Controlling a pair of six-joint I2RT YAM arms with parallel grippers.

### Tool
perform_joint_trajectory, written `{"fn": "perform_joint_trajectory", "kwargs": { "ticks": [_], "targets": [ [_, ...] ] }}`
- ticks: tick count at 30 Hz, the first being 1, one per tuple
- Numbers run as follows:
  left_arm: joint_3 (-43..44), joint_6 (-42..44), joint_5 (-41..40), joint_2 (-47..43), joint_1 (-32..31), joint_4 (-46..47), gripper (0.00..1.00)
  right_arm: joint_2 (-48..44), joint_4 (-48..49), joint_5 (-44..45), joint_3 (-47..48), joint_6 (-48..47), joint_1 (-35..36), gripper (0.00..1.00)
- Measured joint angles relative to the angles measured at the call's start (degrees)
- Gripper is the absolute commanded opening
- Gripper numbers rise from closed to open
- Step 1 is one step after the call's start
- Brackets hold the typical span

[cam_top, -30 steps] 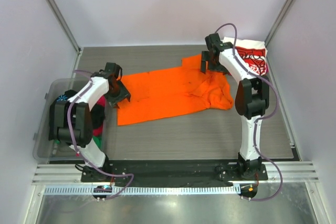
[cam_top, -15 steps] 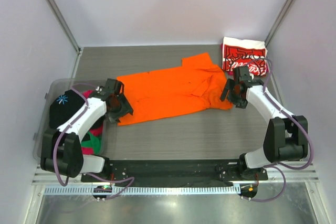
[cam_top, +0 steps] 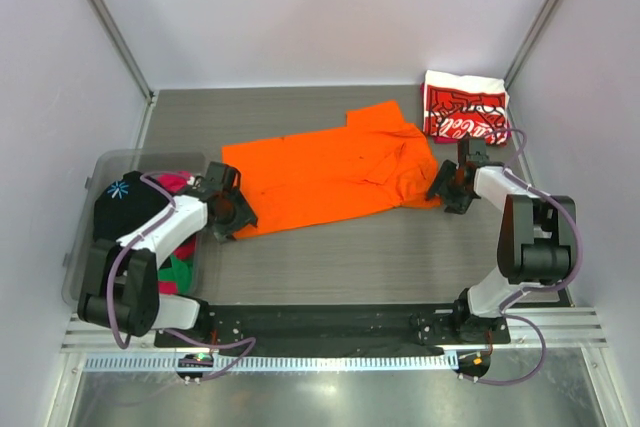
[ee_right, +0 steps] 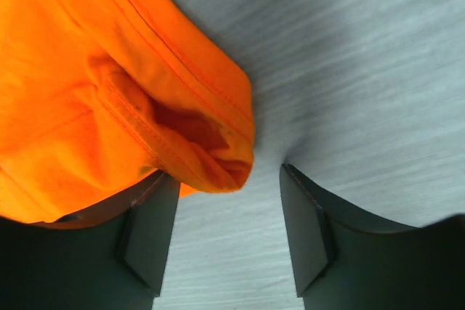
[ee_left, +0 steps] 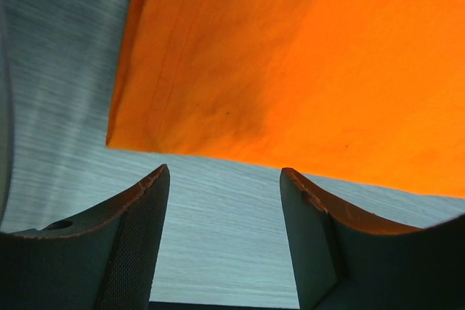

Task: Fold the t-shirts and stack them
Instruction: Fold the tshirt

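Note:
The orange t-shirt (cam_top: 330, 172) lies spread across the middle of the table, its right end bunched. My left gripper (cam_top: 240, 215) is open and low at the shirt's near left corner; in the left wrist view the orange hem (ee_left: 290, 85) lies just beyond the open fingers (ee_left: 138, 230). My right gripper (cam_top: 440, 190) is open at the shirt's right end; in the right wrist view a folded orange edge (ee_right: 145, 107) hangs over the left finger, with bare table between the jaws. The folded red-and-white Coca-Cola t-shirt (cam_top: 463, 114) sits at the far right.
A clear plastic bin (cam_top: 90, 237) at the left holds a black tee (cam_top: 120, 202) with pink and green ones under it. Grey walls and metal posts enclose the table.
Both arms have come down and toward the near side. The left gripper moved to the shirt's near left corner; the right gripper left the far side and dropped to the shirt's right end.

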Motion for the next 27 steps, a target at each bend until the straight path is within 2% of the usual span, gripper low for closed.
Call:
{"fn": "perform_joint_trajectory", "kwargs": {
  "ticks": [3,4,7,8,10,11,12,16,21,27],
  "targets": [
    [-0.13,-0.13,-0.85,0.74,-0.20,1.70,0.63,1.25,1.27,-0.63,0.96,-0.09,-0.52,0.49],
    [-0.15,-0.15,-1.22,1.20,-0.31,2.34,0.61,1.70,1.75,-0.87,1.20,-0.02,-0.68,0.42],
    [-0.15,-0.24,-1.88,3.10,-0.37,4.52,0.49,3.26,2.58,-1.77,2.43,-0.15,-1.03,0.31],
    [-0.15,-0.22,-2.10,3.87,-0.37,5.27,0.37,3.65,2.75,-1.95,2.75,-0.20,-1.11,0.30],
    [-0.22,-0.20,-2.78,5.92,-0.33,6.80,0.23,4.44,2.69,-2.29,3.63,-0.48,-1.11,0.15],
    [0.11,-0.35,-2.84,6.64,-0.13,6.62,0.09,4.72,2.40,-2.32,4.24,-0.90,-1.11,0.13],
    [0.11,-0.37,-3.30,6.91,0.17,7.15,0.02,4.92,1.86,-2.27,4.98,-1.05,-1.11,0.11],
    [1.03,0.00,-3.41,7.98,0.48,7.30,0.00,5.03,-1.01,0.13,8.48,-2.16,-1.09,0.01],
    [1.36,0.07,-3.96,7.82,0.42,6.84,0.00,2.03,-6.08,7.85,9.90,-3.02,-1.38,0.01],
    [1.22,-0.11,-3.32,5.57,0.15,4.94,0.00,-9.44,-10.75,13.49,4.79,-2.69,-2.21,0.01]
  ]
}}
